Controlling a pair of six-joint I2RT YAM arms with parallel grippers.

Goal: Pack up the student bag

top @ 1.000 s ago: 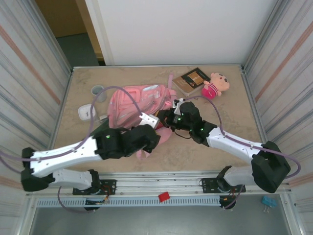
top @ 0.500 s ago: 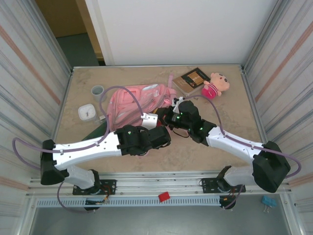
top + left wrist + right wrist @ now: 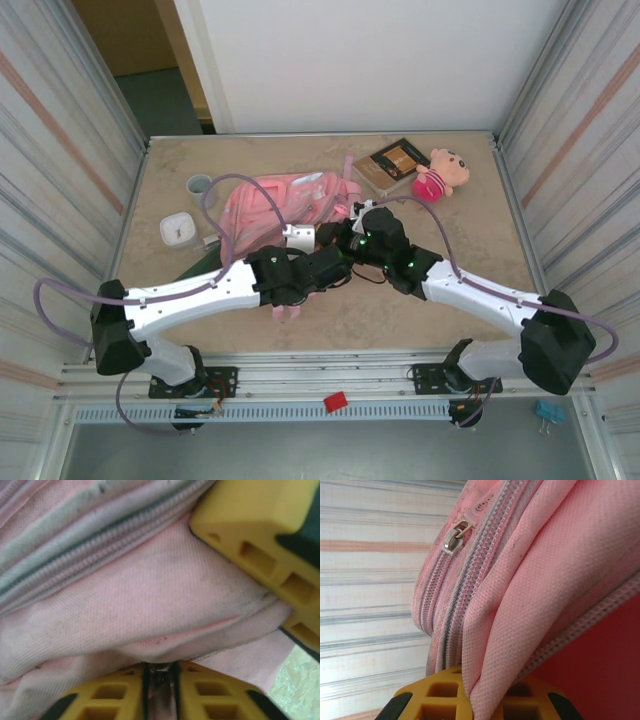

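The student bag (image 3: 270,205), a large pink backpack, lies mid-table with its near-right edge lifted. My right gripper (image 3: 342,240) is shut on a fold of its pink fabric beside the zip; in the right wrist view the fold (image 3: 545,580) runs down between the yellow fingers (image 3: 435,700) of that gripper (image 3: 482,695), and a metal zipper pull (image 3: 456,536) hangs above. My left gripper (image 3: 335,265) sits just beside it. In the left wrist view its jaws (image 3: 160,680) stand nearly together on a small dark piece at the bag's edge (image 3: 150,595), with the right gripper's finger (image 3: 240,520) close by.
A brown book (image 3: 393,163) and a pink-and-tan plush doll (image 3: 440,172) lie at the back right. A grey cup (image 3: 200,186) and a white square object (image 3: 178,230) sit left of the bag. Striped walls close in both sides.
My left arm has come down a little at the bag's near-right edge, and its jaws have closed in there. The right gripper has kept its hold in place.
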